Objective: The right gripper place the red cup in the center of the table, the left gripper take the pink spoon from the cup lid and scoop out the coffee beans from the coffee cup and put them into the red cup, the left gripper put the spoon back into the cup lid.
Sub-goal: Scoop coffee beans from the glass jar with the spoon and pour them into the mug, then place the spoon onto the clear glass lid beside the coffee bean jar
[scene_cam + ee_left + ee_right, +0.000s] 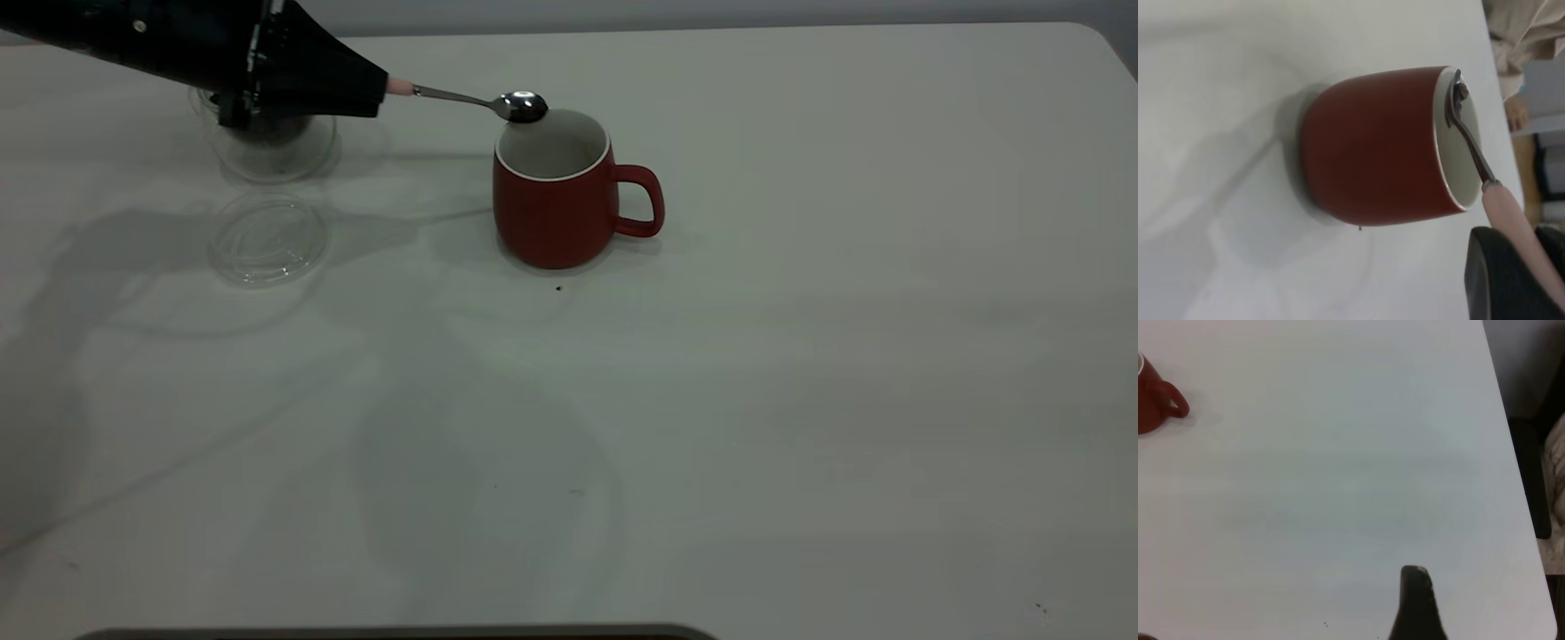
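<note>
Spoon first: the pink spoon sticks out of my left end effector, which is clenched on the pink handle. The spoon's long line runs from my left end effector straight toward the red cup. The shiny bowl sits just over the far rim of the red cup, at the edge and not over the middle. I cannot see beans in the bowl from here. The red cup stands upright on the worktop, handle pointing away from my left end effector. The coffee cup is right under my left arm, on the side away from the red cup, and the cup lid lies flat just beside it. I think my next job is to tip the spoon over the white inside. My right end effector waits well away from the red cup; its fingers stand wide open.
</note>
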{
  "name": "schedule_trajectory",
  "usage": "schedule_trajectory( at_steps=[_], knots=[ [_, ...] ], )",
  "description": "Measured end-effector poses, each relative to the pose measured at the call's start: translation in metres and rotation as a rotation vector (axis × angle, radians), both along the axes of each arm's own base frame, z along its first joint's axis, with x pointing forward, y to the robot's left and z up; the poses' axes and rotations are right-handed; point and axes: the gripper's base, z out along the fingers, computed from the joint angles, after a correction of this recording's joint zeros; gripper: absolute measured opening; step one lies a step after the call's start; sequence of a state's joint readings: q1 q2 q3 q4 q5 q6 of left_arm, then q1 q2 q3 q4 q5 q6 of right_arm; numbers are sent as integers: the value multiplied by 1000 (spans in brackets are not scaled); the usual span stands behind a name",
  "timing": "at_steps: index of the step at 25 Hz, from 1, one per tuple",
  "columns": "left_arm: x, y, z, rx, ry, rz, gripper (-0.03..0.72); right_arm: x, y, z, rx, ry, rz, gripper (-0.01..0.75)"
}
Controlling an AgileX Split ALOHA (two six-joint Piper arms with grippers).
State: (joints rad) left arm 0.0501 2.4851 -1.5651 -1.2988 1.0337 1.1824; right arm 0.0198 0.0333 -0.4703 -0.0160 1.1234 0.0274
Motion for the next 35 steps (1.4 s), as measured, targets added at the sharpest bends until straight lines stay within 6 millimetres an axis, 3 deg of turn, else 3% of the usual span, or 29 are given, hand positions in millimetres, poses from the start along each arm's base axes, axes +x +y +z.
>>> schedule_trajectory(
  at_steps=[6, 14, 20, 25, 30, 35],
  knots=[
    [-1, -14, -1, 18, -88, -71, 122, 0, 0, 0, 0, 0, 0, 588],
    [1, -14, -3, 76, -237, -118, 122, 0, 0, 0, 0, 0, 0, 588],
    [0, -15, -2, 63, -248, -142, 122, 0, 0, 0, 0, 0, 0, 588],
    [0, -14, 16, 68, -250, -148, 122, 0, 0, 0, 0, 0, 0, 588],
    [-7, 5, 54, 34, -151, -165, 121, 0, 0, 0, 0, 0, 0, 588],
    [-13, 52, 80, 112, -23, -75, 121, 0, 0, 0, 0, 0, 0, 588]
  ],
)
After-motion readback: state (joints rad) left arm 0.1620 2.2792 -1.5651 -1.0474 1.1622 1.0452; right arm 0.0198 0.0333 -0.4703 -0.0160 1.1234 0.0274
